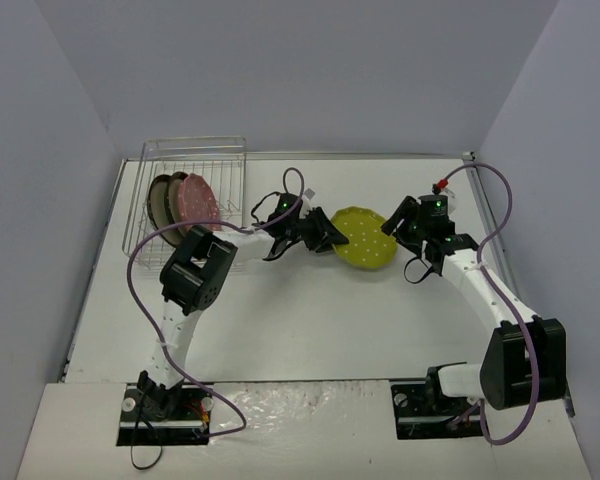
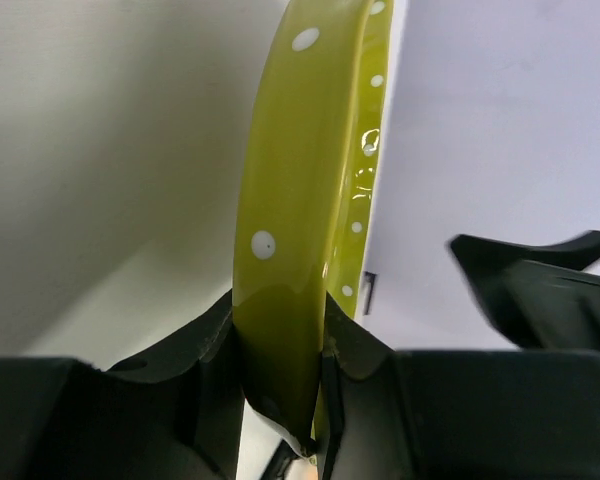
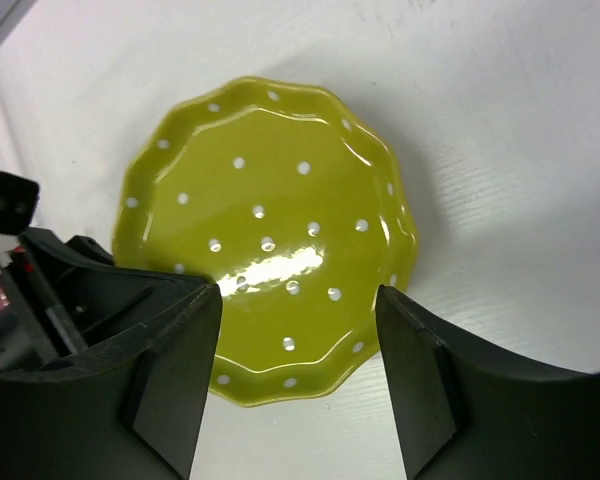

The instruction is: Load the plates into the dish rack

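Standing back-left on desk [image 1: 310, 330], dish rack [image 1: 195, 150] holds pink plate [image 1: 198, 202] and dark-rimmed plates [image 1: 161, 200], overlapped, count unclear. Yellow-green plate [image 1: 365, 240] mid-desk: left fingers [image 2: 180, 390] pinch rim, hiding its edge. Right fingers [image 3: 170, 380] spread at opposite rim, contact unclear.

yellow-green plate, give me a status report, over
Left claw shut on yellow-green plate rim. Right claw open beside it. Dish rack holds pink plate and dark-rimmed plate. Nothing lying between.

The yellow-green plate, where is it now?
In the top view the plate sits centrally, right of the dish rack, its left edge clamped in the left pincer.
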You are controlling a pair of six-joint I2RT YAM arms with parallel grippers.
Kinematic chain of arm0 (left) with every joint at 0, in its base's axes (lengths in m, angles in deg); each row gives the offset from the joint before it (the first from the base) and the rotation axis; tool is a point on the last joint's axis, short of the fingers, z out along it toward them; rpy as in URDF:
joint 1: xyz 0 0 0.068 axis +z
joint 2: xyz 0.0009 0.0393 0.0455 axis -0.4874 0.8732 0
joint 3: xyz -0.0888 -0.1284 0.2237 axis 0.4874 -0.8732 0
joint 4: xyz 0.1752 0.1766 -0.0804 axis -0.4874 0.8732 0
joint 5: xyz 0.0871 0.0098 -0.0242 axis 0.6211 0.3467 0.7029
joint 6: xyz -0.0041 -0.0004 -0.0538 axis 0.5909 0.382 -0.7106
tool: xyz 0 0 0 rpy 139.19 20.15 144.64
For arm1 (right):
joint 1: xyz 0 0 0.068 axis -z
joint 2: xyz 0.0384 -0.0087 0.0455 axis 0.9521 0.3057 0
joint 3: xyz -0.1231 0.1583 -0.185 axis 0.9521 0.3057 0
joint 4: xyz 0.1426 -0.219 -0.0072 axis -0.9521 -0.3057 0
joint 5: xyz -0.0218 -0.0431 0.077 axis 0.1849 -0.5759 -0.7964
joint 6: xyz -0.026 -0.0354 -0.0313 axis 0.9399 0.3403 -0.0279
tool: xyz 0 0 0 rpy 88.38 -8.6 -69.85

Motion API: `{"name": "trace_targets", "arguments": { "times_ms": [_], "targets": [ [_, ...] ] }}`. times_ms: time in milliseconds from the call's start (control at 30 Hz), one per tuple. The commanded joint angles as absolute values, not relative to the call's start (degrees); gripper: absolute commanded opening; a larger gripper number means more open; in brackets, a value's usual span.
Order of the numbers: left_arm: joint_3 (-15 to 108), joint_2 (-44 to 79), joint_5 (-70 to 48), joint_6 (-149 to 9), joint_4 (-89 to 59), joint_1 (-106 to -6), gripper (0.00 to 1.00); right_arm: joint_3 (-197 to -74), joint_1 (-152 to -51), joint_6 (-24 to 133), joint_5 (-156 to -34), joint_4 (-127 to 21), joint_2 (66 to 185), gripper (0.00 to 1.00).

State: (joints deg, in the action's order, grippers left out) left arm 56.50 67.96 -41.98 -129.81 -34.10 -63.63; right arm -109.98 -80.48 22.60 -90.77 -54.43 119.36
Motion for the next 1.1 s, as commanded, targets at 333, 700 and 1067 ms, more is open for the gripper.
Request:
{"name": "trace_targets", "arguments": {
  "times_ms": [333,700,1067],
  "targets": [
    [73.82,47.53,-29.35,-98.52,0.07,-63.27,0.0,-114.19,-81.07,25.61,-87.87,-54.8,113.27,0.65],
    [84.25,36.82,-3.68,-84.83,24.52,-61.81,0.0,-113.51,-81.06,26.96,-87.53,-55.25,111.8,0.65],
    [83.42,28.87,9.19,-79.87,31.76,-51.98,0.0,-112.45,-81.1,27.67,-87.53,-55.16,111.8,0.64]
  ]
}}
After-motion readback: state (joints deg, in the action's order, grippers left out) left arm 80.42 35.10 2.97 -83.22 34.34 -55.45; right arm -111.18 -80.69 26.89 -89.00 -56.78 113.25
